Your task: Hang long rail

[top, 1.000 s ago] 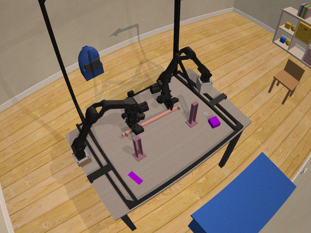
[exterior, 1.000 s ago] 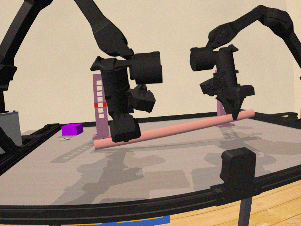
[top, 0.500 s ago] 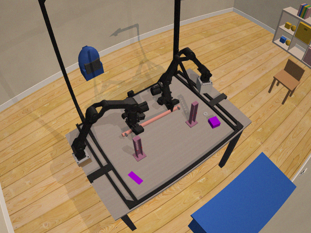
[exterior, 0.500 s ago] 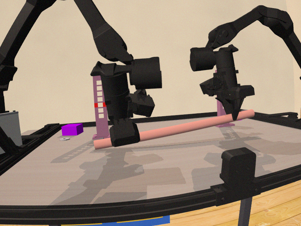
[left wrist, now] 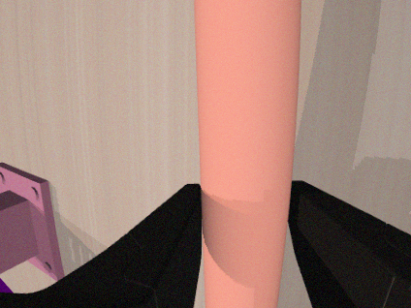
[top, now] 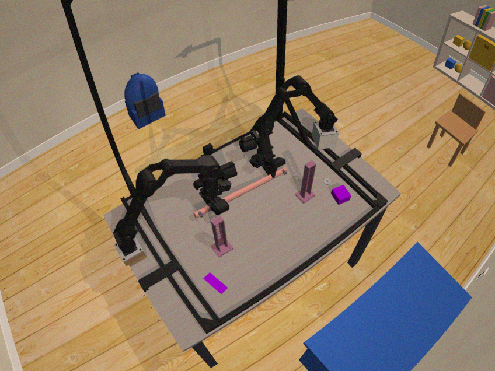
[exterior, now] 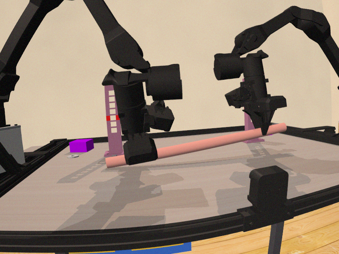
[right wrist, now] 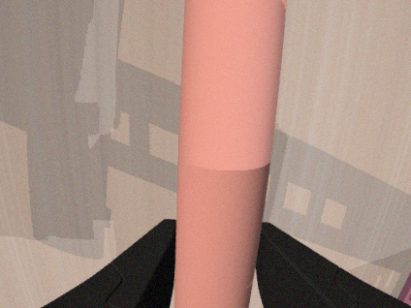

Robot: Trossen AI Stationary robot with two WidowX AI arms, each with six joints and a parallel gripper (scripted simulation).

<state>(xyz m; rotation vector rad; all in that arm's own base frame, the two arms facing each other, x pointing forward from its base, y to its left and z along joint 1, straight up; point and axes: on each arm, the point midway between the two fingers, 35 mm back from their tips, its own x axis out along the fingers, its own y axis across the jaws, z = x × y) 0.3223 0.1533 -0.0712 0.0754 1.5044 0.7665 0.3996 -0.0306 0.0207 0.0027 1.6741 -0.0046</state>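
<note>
Across the table in the top view, the long rail (top: 250,187) (exterior: 202,146) (left wrist: 247,107) (right wrist: 228,107) runs between the two arms, a small grey hook (top: 284,171) near one end and another grey hook (top: 200,214) near the other. It is off the posts: the left arm's post (top: 305,179) (exterior: 114,143) (left wrist: 41,180) and the right arm's post (top: 214,233) (exterior: 247,123) (right wrist: 406,296) stand upright, apart from each other. Beside the left arm's post are a white ring (top: 324,182) (exterior: 69,156) and a purple block (top: 341,194) (exterior: 79,145); a flat purple strip (top: 215,283) lies near the other post. From the exterior, the rail slants, its end by the left arm low over the table and its end by the right arm raised. The left gripper (top: 273,174) (exterior: 140,160) (left wrist: 243,197) is down over the low end, the right gripper (top: 219,206) (exterior: 264,132) (right wrist: 215,233) near the high one. A red mark (exterior: 108,118) shows partway up the left arm's post. By the left wrist view, that gripper's fingers are partly closed, one against each side of the rail, gripping it. In the right wrist view, the fingers are likewise partly closed and clamp the rail between them.
</note>
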